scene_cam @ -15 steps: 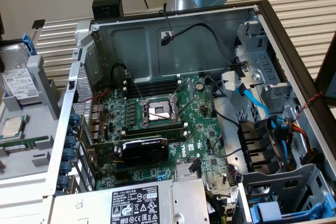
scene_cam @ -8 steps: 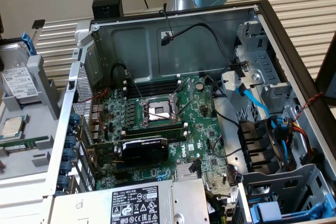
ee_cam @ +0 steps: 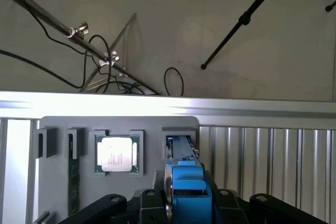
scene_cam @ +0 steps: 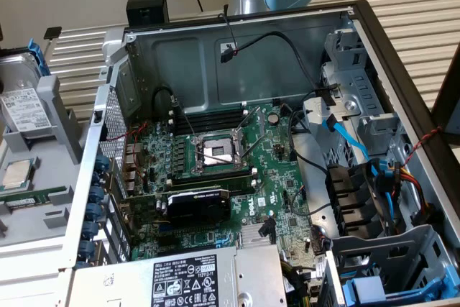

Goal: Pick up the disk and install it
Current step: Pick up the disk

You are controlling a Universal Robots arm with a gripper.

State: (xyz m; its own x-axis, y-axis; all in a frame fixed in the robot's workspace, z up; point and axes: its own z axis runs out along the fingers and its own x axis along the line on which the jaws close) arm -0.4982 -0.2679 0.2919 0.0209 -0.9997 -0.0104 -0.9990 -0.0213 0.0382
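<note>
Disk (ee_cam: 186, 179) is standing upright beside the chip (ee_cam: 117, 153), end effector (ee_cam: 186, 204) sitting right at it; clamping or not, cannot tell. Aligning square to the blue frame and pulling straight is looking safest.

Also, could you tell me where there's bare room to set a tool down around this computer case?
The slatted table beyond the case, at the exterior view's right, is bare. Inside, the motherboard and the cabled drive bays are crowded; so is the grey holder.
</note>
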